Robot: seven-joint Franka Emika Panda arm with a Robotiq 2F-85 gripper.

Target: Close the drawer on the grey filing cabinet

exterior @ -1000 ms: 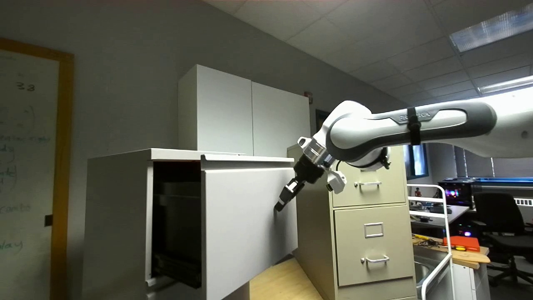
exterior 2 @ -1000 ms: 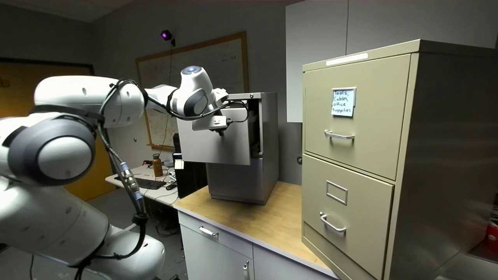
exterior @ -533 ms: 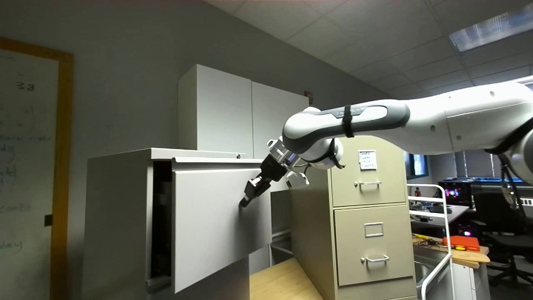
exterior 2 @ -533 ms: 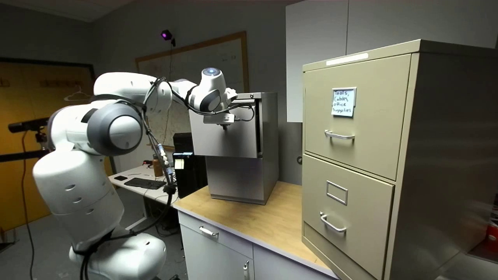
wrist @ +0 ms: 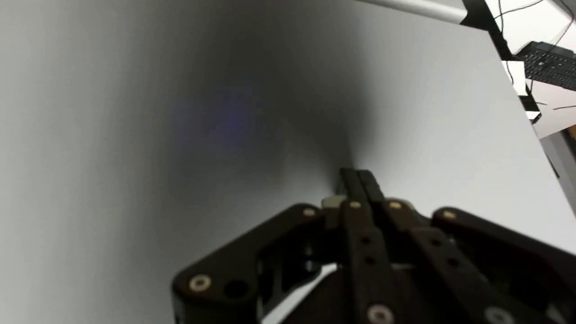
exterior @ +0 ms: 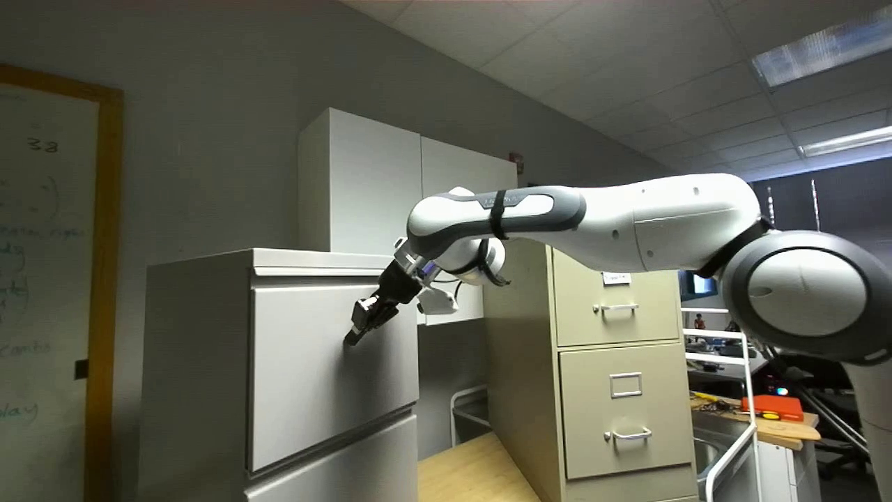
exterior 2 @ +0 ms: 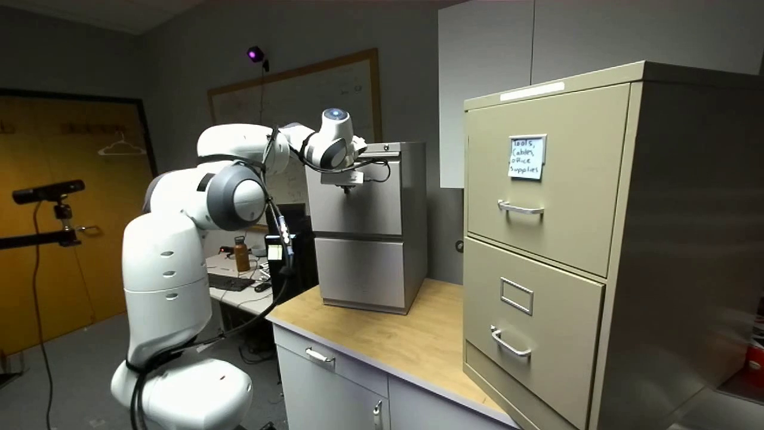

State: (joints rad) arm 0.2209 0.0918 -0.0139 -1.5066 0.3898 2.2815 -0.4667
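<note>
The grey filing cabinet (exterior: 195, 376) shows in both exterior views (exterior 2: 416, 221). Its drawer (exterior: 306, 390) is the upper light-grey front, also in an exterior view (exterior 2: 376, 206) and filling most of the wrist view (wrist: 112, 216). The front sits flush with the cabinet, lined up over the lower front (exterior 2: 361, 272), with only a thin dark seam at its side. My gripper (exterior: 350, 339) is shut and empty, its fingertips at the drawer front and apparently touching it. In the wrist view the two fingertips (wrist: 357, 173) lie together. The drawer's inside is hidden.
A beige cabinet (exterior: 523, 390) with handled drawers stands beside the grey one, also seen in an exterior view (exterior 2: 549, 197). Both stand on a wooden counter (exterior 2: 436, 316). A white cupboard (exterior: 376, 188) is on the wall behind. A desk (exterior 2: 253, 298) stands beyond the counter.
The drawer has moved inward from well open to flush with the cabinet. My gripper and arm have moved along with it toward the cabinet. The dark gap at its side has closed to a seam.
</note>
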